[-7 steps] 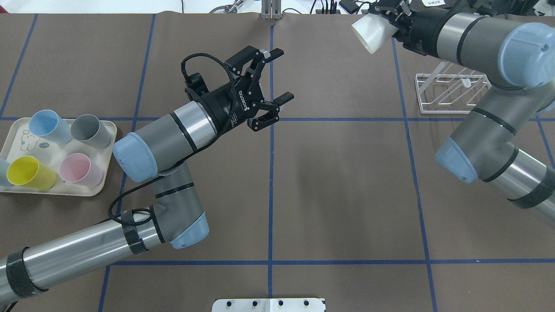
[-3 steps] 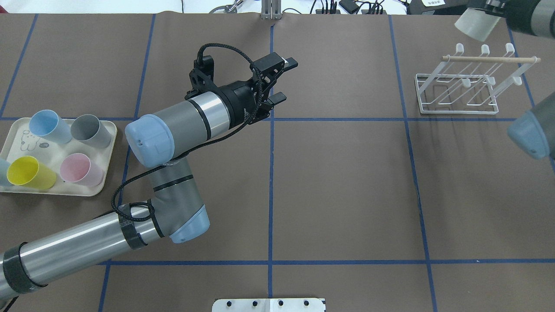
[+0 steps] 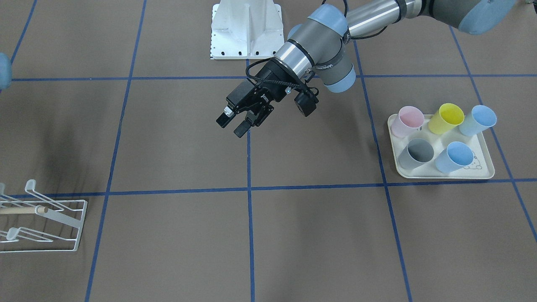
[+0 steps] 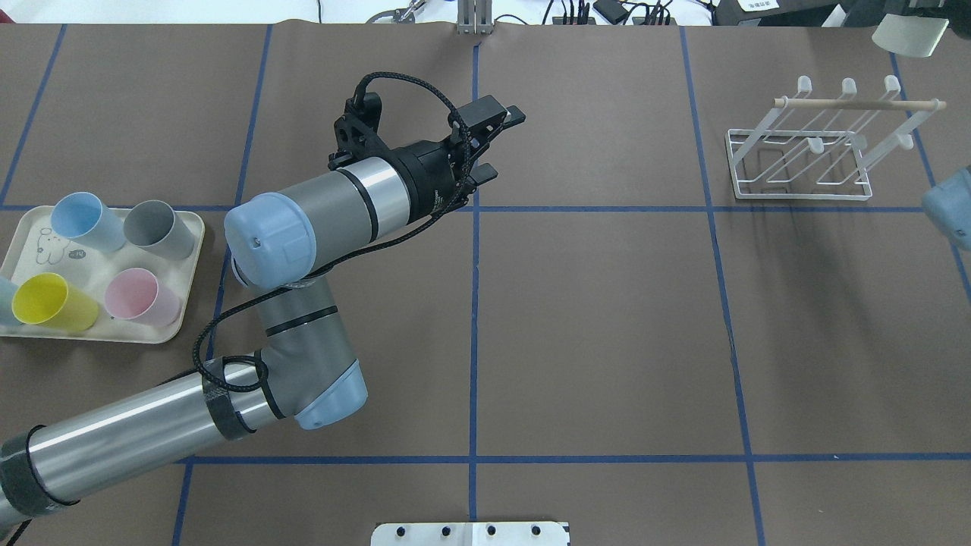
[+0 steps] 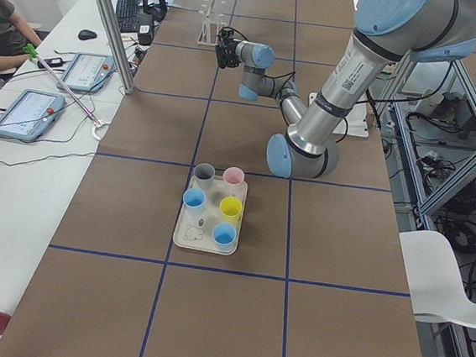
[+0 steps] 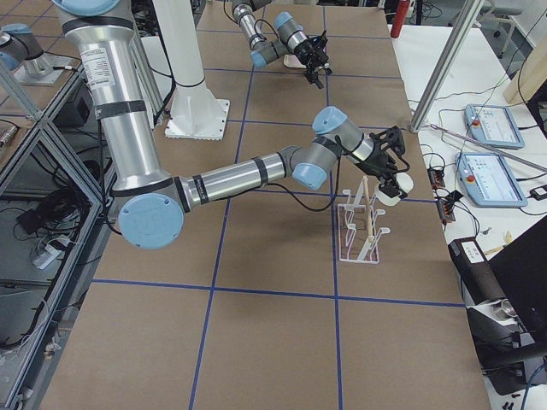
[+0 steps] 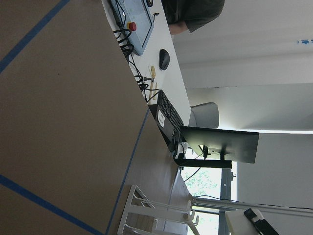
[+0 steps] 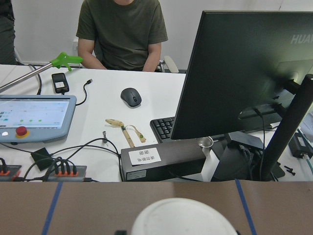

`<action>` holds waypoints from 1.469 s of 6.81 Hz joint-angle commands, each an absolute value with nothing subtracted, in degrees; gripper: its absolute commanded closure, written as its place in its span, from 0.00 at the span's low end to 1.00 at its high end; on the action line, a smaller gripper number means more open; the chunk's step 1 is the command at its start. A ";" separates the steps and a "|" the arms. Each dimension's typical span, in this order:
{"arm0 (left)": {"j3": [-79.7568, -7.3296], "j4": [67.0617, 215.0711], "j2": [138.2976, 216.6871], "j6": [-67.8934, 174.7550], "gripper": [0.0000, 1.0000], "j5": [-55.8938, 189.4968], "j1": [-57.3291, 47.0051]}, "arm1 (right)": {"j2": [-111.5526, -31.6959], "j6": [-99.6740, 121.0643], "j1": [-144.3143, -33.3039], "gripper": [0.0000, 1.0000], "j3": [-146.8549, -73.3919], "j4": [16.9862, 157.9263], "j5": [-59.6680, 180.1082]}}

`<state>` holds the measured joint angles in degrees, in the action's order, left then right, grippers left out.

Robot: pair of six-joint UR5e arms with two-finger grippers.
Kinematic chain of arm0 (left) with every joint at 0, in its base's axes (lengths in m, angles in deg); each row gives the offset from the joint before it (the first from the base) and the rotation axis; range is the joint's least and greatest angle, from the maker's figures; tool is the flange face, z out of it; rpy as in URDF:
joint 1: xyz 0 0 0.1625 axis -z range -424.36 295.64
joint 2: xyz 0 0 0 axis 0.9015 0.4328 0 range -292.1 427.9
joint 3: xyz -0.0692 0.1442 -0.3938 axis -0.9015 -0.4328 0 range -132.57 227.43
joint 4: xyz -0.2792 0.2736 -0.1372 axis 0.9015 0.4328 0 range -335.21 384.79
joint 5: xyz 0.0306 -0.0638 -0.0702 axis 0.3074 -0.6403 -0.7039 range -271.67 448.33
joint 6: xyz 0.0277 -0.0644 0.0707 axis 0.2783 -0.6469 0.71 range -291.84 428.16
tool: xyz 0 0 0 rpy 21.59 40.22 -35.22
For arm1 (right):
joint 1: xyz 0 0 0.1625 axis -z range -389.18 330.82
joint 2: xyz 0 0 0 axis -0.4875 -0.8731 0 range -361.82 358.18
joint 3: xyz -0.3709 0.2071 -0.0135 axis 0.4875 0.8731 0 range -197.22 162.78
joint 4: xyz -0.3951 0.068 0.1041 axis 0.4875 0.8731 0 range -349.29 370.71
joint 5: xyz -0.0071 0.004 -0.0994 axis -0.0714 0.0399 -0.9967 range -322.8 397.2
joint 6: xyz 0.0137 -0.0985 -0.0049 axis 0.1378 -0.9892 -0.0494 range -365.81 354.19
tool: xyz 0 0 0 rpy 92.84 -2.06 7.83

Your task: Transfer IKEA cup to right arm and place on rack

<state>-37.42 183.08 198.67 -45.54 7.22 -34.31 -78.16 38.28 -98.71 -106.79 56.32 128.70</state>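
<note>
Stock of the cell as I read it from my station:

- Left gripper (image 4: 499, 144): I log it empty, fingers spread all the way. It hangs above the brown table (image 4: 607, 326) near the centre blue tape line, pointing toward the far edge.
- Right gripper (image 6: 395, 173): I see it only small in the right-side view, closed round the IKEA cup. The fingers stand about two thirds open, as the cup is between them.
- IKEA cup (image 6: 400, 184): white, and carried in the air at the right arm's tip. In the overhead view it (image 4: 909, 36) sits at the top right corner, beyond the rack's far side. In the right wrist view its rim (image 8: 183, 218) fills the bottom centre. I count it on no prong.
- Rack (image 4: 800, 197): white wire frame standing on the table's right part, with upturned prongs and a light wooden dowel (image 4: 857, 104) across the top. I find no cup on it.
- Cream tray (image 4: 102, 265): at the table's left end, with a rabbit drawing. It holds five upright cups, namely a pink cup (image 3: 409, 121), a yellow cup (image 3: 449, 118), a grey cup (image 3: 417, 153) and two blue cups (image 3: 480, 119) (image 3: 456, 156).
- Operators' desk, past the far edge: a black monitor (image 8: 249, 73), a mouse (image 8: 131, 96), a teach pendant (image 8: 34, 115), and a seated person in a dark T-shirt (image 8: 122, 34).
</note>
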 commanded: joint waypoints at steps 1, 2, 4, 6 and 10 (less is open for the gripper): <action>-37.56 182.46 198.59 -45.31 0.01 7.21 -34.39 | -76.18 33.07 -99.40 1.00 -94.09 43.81 127.55; -37.56 182.38 198.68 -45.31 0.00 7.21 -34.47 | -74.61 33.04 -99.32 1.00 -91.94 42.97 127.46; -37.65 182.46 198.68 -45.31 0.01 7.21 -34.47 | -74.59 32.95 -99.14 1.00 -91.22 42.88 127.72; -37.65 182.46 198.59 -45.31 0.00 7.21 -34.47 | -74.76 33.13 -99.05 1.00 -91.57 42.79 128.07; -37.56 182.55 198.24 -45.39 0.00 7.21 -34.65 | -76.96 33.31 -98.44 1.00 -92.71 42.70 129.73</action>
<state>-37.64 182.52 198.29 -45.39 7.21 -34.54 -76.28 33.32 -98.61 -92.13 42.73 128.66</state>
